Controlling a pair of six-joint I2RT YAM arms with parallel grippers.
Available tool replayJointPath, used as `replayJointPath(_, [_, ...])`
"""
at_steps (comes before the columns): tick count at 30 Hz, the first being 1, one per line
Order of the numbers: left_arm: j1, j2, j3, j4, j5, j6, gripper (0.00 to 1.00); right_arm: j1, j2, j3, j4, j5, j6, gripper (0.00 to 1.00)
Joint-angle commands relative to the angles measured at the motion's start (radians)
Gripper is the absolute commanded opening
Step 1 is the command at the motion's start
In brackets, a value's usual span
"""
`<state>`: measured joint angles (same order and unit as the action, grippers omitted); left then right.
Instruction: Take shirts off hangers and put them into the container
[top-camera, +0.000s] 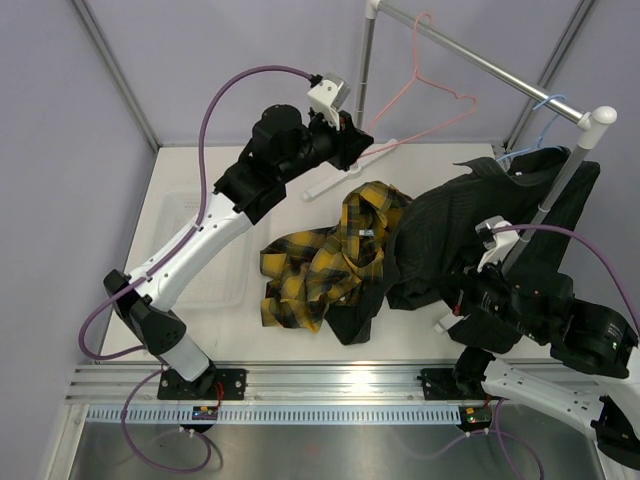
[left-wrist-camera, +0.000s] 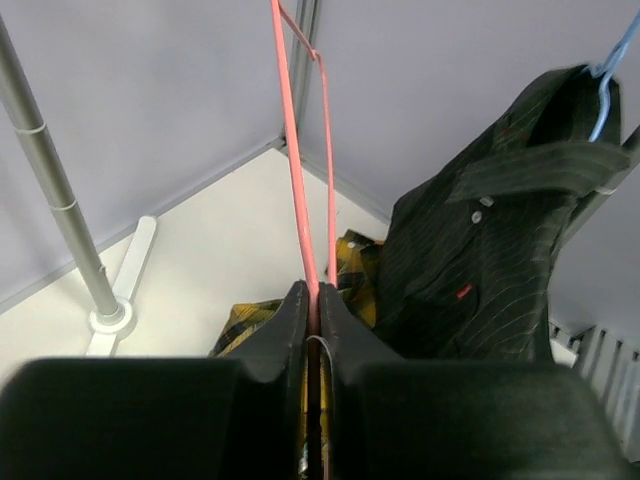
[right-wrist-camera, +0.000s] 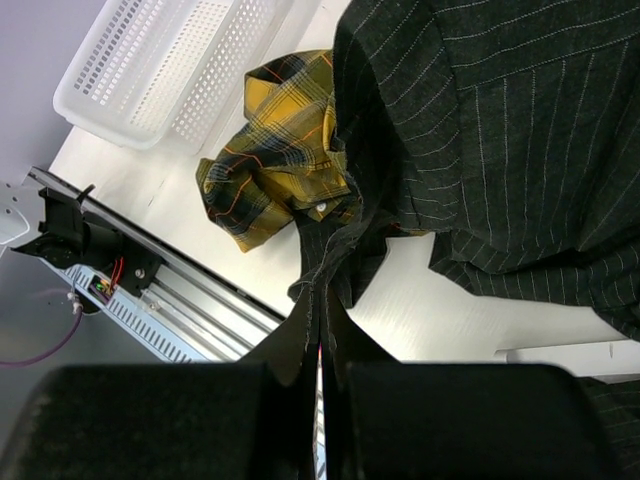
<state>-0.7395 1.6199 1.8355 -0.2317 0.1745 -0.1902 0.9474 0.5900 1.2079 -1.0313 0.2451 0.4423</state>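
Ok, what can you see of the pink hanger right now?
The pink hanger is thin pink wire, bare, with no shirt on it. Its hook sits over the metal rail, and the frame hangs tilted toward the left gripper, which is shut on one lower corner where two wires meet. Nothing else visibly touches it.

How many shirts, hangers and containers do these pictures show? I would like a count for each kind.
Shirts: 2 (yellow-and-black plaid flannel shirt, black pinstriped shirt)
Hangers: 2 (pink wire hanger, light blue wire hanger)
Containers: 1 (white perforated plastic bin)
Total: 5
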Motion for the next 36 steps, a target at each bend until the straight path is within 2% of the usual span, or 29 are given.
replayJointPath(1, [-0.006,-0.055,-0.067,0.055,-0.072,0.011,0.36,0.007,0.043,-0.001,0.059,0.017,-0.002,0.07])
replayJointPath(2, [-0.008,-0.07,-0.093,0.071,-0.081,0.009,0.48,0.007,0.057,-0.001,0.068,0.013,-0.007,0.26])
replayJointPath(3, [-0.006,-0.087,-0.146,0.077,-0.092,0.009,0.53,0.007,0.086,-0.001,0.101,0.011,-0.019,0.47])
replayJointPath(4, [-0.006,-0.124,-0.171,0.081,-0.122,0.012,0.64,0.008,0.105,0.001,0.121,-0.01,-0.028,0.66])
replayJointPath(5, [-0.009,-0.143,-0.192,0.074,-0.142,0.015,0.71,0.007,0.128,0.002,0.167,-0.023,-0.04,0.71])
replayJointPath(6, [-0.008,-0.158,-0.212,0.059,-0.164,0.023,0.87,0.007,0.184,0.01,0.187,-0.03,-0.057,0.78])
replayJointPath(7, [-0.009,-0.184,-0.208,0.031,-0.232,0.032,0.9,0.008,0.218,0.034,0.206,-0.049,-0.063,0.97])
replayJointPath(8, [-0.009,-0.195,-0.2,-0.044,-0.274,0.046,0.98,0.007,0.258,0.05,0.249,-0.062,-0.073,1.0])
replayJointPath(12, [-0.008,-0.291,-0.209,-0.19,-0.537,0.067,0.99,0.007,0.494,0.154,0.333,-0.101,-0.1,0.99])
replayJointPath(15, [-0.008,-0.402,-0.28,-0.27,-0.673,0.058,0.99,0.007,0.624,0.202,0.373,-0.061,-0.093,0.99])
replayJointPath(16, [-0.006,-0.425,-0.309,-0.318,-0.684,0.049,0.99,0.007,0.649,0.206,0.382,0.003,-0.09,0.99])
replayJointPath(19, [-0.006,-0.503,-0.363,-0.408,-0.704,-0.026,0.99,-0.01,0.742,0.243,0.404,0.098,-0.08,0.97])
replayJointPath(20, [-0.006,-0.558,-0.422,-0.42,-0.705,-0.052,0.99,-0.022,0.811,0.255,0.415,0.095,-0.076,0.95])
replayJointPath(23, [-0.008,-0.665,-0.588,-0.397,-0.676,-0.133,0.99,-0.078,0.974,0.283,0.422,0.146,-0.028,0.85])
replayJointPath(24, [-0.006,-0.733,-0.623,-0.387,-0.652,-0.146,0.99,-0.091,1.005,0.303,0.412,0.23,-0.018,0.81])
replayJointPath(26, [-0.008,-0.785,-0.677,-0.376,-0.633,-0.175,0.99,-0.104,1.08,0.317,0.401,0.29,-0.001,0.81])
replayJointPath(29, [-0.006,-0.86,-0.746,-0.383,-0.587,-0.189,0.99,-0.136,1.165,0.357,0.352,0.35,0.031,0.82])
replayJointPath(31, [-0.008,-0.906,-0.778,-0.396,-0.57,-0.19,0.99,-0.139,1.189,0.374,0.327,0.456,0.05,0.83])
replayJointPath(34, [-0.006,-0.959,-0.814,-0.4,-0.566,-0.184,0.99,-0.15,1.211,0.369,0.327,0.502,0.065,0.83])
replayJointPath(35, [-0.008,-0.966,-0.82,-0.4,-0.563,-0.183,0.99,-0.154,1.225,0.375,0.32,0.513,0.07,0.8])
replayJointPath(36, [-0.008,-0.973,-0.825,-0.403,-0.563,-0.184,0.99,-0.157,1.231,0.378,0.31,0.526,0.072,0.73])
